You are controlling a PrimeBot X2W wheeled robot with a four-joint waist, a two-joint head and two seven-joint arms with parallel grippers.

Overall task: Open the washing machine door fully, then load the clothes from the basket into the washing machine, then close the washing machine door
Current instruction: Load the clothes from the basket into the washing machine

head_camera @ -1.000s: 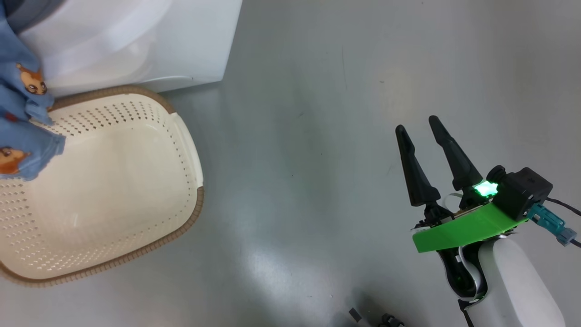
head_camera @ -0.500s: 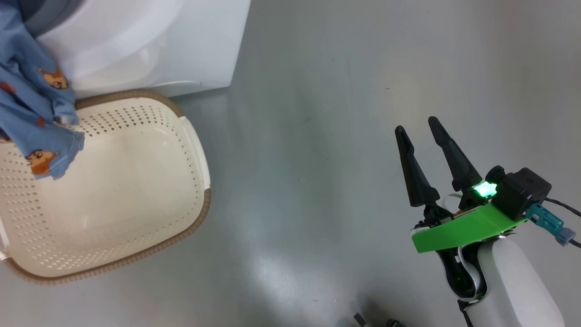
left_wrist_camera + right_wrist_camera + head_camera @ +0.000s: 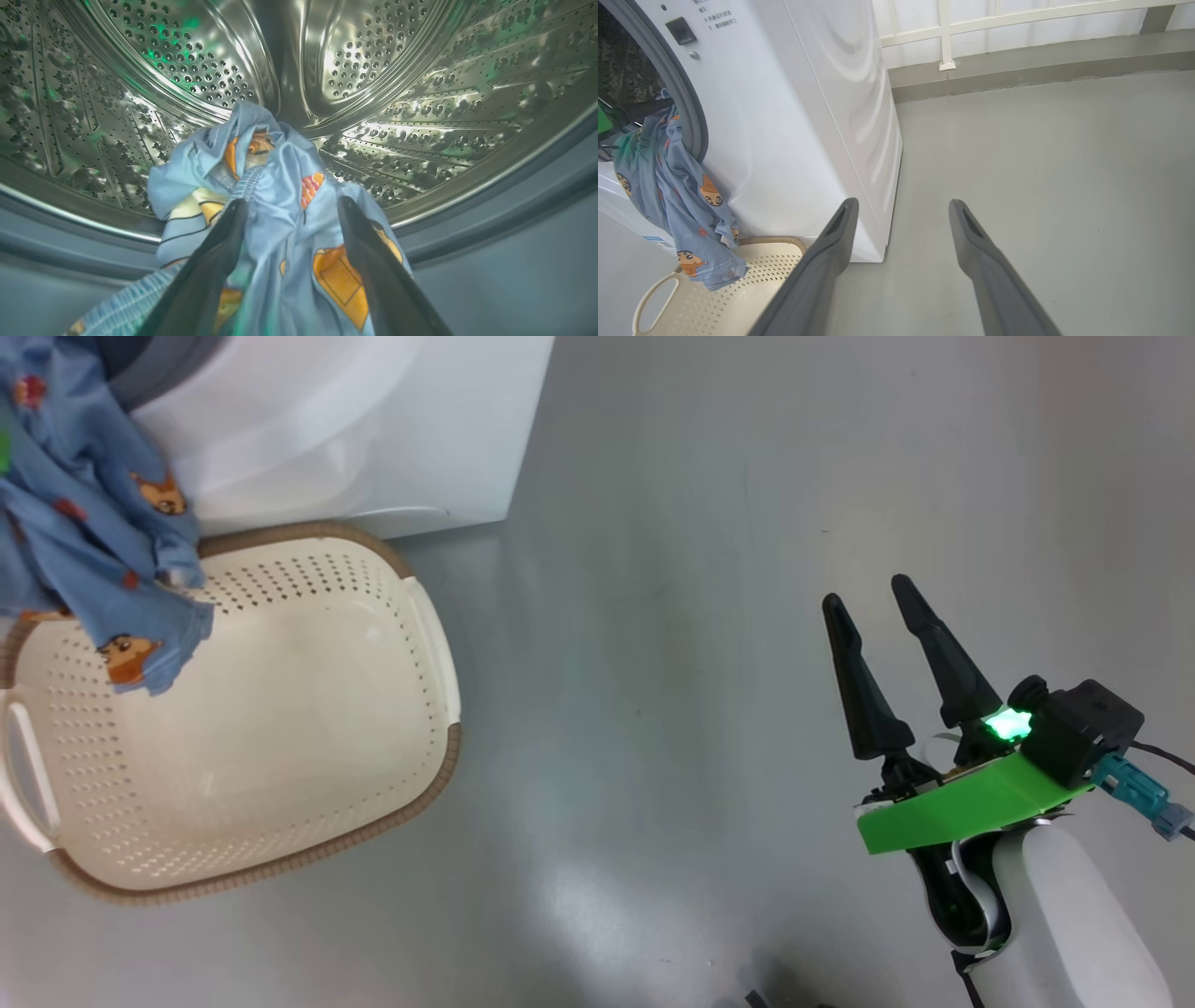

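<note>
Light blue clothes (image 3: 93,523) with orange prints hang out of the white washing machine (image 3: 373,429) mouth, their lower end draped over the cream basket (image 3: 448,747). My left gripper (image 3: 290,201) reaches into the steel drum (image 3: 373,70). It is open, and the clothes (image 3: 271,154) lie loosely between its spread fingers. My right gripper (image 3: 866,592) hovers open over bare floor, well right of the basket. In the right wrist view the right gripper (image 3: 902,203) points at the washing machine (image 3: 784,116), where the clothes (image 3: 677,186) trail down to the basket (image 3: 752,289). The washing machine door is out of view.
A grey rubber gasket (image 3: 514,224) rings the drum mouth under the cloth. Grey floor (image 3: 653,663) stretches between basket and right arm. A low wall with a white railing (image 3: 945,35) stands behind the machine.
The head camera has turned, so the basket and machine sit further right in the picture. The garment still hangs over the basket's far corner. The right gripper has stayed open and in place.
</note>
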